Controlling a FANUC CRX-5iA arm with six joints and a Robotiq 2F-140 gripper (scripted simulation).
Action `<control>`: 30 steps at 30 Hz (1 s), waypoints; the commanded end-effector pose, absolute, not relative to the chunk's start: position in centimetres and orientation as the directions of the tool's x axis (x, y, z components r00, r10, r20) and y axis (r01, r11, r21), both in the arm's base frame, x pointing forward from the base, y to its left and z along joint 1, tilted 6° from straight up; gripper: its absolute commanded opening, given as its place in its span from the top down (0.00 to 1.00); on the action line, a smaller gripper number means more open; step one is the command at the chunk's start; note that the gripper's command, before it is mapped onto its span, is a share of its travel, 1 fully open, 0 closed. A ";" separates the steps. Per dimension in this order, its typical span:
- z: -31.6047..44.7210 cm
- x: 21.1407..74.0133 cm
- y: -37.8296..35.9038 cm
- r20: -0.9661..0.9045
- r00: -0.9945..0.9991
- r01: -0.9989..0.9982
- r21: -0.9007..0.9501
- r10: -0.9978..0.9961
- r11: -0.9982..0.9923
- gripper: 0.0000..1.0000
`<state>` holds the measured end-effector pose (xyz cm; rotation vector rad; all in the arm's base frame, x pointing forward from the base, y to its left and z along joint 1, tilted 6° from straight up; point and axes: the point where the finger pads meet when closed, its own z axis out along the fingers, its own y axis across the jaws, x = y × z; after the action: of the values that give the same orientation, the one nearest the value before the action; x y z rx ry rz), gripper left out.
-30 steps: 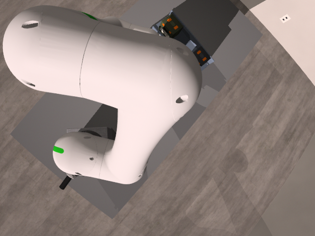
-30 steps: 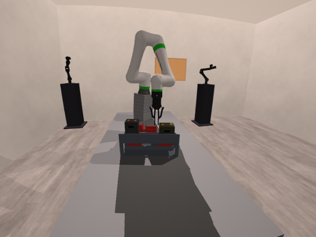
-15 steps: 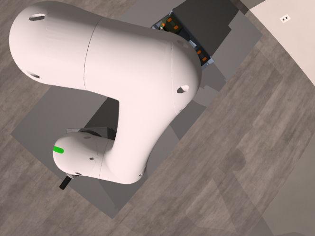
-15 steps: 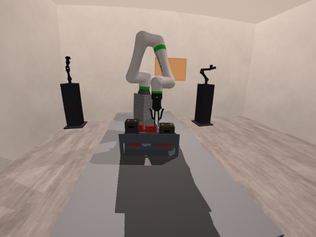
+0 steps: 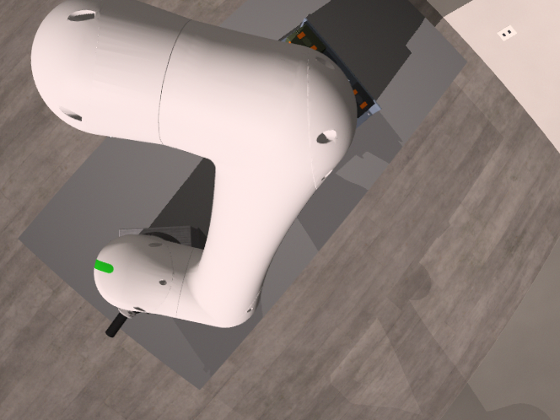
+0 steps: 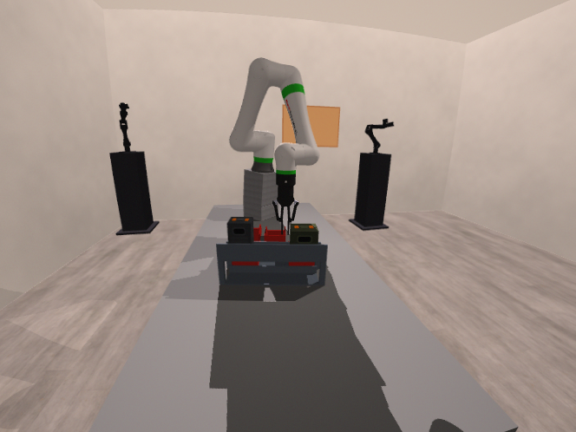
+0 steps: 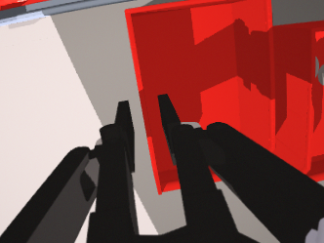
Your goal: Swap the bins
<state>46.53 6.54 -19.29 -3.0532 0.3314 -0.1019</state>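
Tool fingers stand narrowly apart, gripping nothing, straddling the near wall of the empty red bin on the table.

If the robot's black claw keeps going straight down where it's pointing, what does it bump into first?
Probably the side wall of the empty red bin: the gripper straddles it, one finger inside, one outside. How far off the wall is, the wrist view cannot show.

One robot arm with one gripper. Two red bins at the wrist view's right (the second runs off the edge). Two dark boxes, one shelf, two black pedestals.
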 end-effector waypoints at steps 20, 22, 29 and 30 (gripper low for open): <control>-20.1 46.7 6.6 0.060 0.975 -0.212 -0.076 -0.216 -0.974 0.76; -20.1 46.7 6.6 0.060 0.975 -0.212 -0.076 -0.216 -0.974 0.76; -20.1 46.7 6.6 0.060 0.975 -0.212 -0.076 -0.216 -0.974 0.90; -20.1 46.7 6.6 0.060 0.975 -0.212 -0.076 -0.216 -0.974 0.90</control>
<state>46.59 6.59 -20.11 -3.0532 0.3314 -0.1020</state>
